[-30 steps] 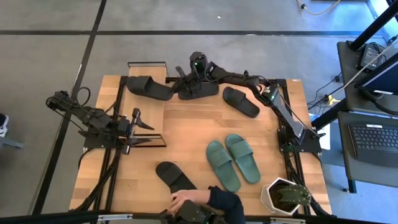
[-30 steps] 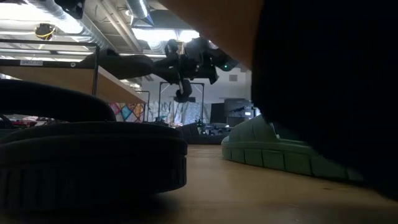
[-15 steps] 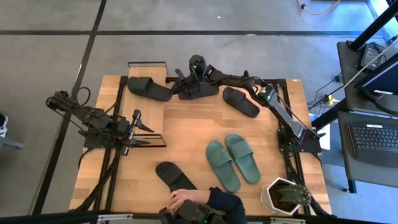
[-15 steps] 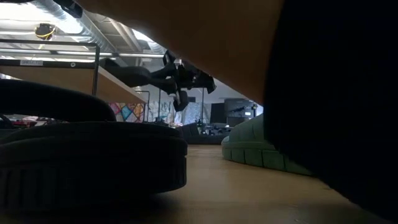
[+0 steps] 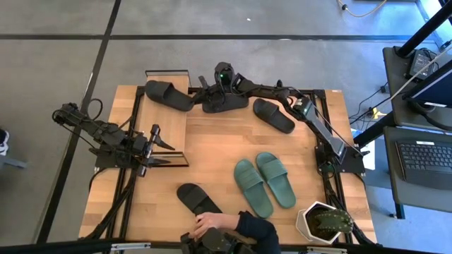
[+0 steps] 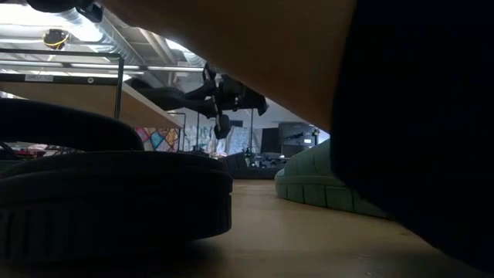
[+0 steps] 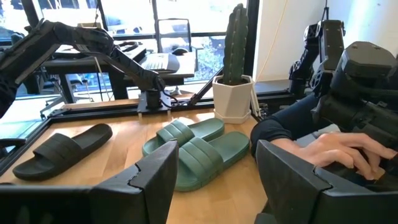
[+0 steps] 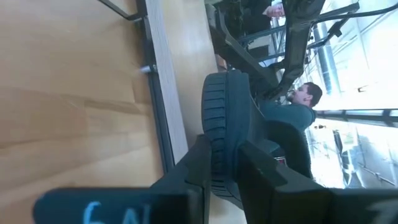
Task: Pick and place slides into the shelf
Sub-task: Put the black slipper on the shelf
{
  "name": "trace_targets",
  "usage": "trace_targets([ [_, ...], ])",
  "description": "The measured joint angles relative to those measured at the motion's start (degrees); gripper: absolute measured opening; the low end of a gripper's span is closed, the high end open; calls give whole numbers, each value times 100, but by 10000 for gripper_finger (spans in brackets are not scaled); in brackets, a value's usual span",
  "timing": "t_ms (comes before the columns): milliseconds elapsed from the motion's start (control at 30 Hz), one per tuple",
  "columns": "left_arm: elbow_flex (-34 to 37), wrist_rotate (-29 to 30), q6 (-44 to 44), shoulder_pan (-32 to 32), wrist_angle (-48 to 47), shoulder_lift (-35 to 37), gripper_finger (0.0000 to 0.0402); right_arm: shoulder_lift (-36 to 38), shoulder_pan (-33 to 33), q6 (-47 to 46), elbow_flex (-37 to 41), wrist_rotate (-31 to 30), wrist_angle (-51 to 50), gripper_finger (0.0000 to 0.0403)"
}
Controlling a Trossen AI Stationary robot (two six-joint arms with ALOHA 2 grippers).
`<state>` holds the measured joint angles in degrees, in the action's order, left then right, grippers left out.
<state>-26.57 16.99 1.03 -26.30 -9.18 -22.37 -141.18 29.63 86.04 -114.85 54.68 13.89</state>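
On the big wooden table (image 5: 212,152), the small rack with a light wooden top board and thin black metal frame (image 5: 171,127) sits at the left-rear. One black rubber slide (image 5: 168,94) lies across its far end, and another black slide (image 5: 224,103) is just to its right. Further right is a third black slide (image 5: 274,115). The teal-green pair (image 5: 265,182) sits right of centre toward the front. The white hexagonal pot with a cactus (image 5: 322,221) is at the front-right corner, and a fourth black slide (image 5: 198,200) lies at front centre with a person's hand (image 5: 209,226) above it.

The high view looks straight down on the whole table (image 5: 212,148). The low view sits at tabletop level, very close behind a black slide (image 6: 108,197). Only the left wrist view looks forward along the tabletop; the teal pair (image 7: 196,149) appears overhead too
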Motion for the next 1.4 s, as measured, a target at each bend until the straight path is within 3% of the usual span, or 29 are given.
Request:
trace_targets([
  [567, 0, 2, -10, 0, -22, 2, 208, -173, -81, 263, -2, 48, 24, 62],
  [700, 0, 2, -10, 2, -22, 2, 208, -173, -90, -388, -4, 50, 76, 75],
  [1167, 0, 4, -12, 0, -22, 2, 208, -173, -90, -304, -4, 46, 83, 109],
  [1400, 0, 4, -10, 2, -22, 2, 208, -172, -90, -306, -4, 46, 137, 154],
])
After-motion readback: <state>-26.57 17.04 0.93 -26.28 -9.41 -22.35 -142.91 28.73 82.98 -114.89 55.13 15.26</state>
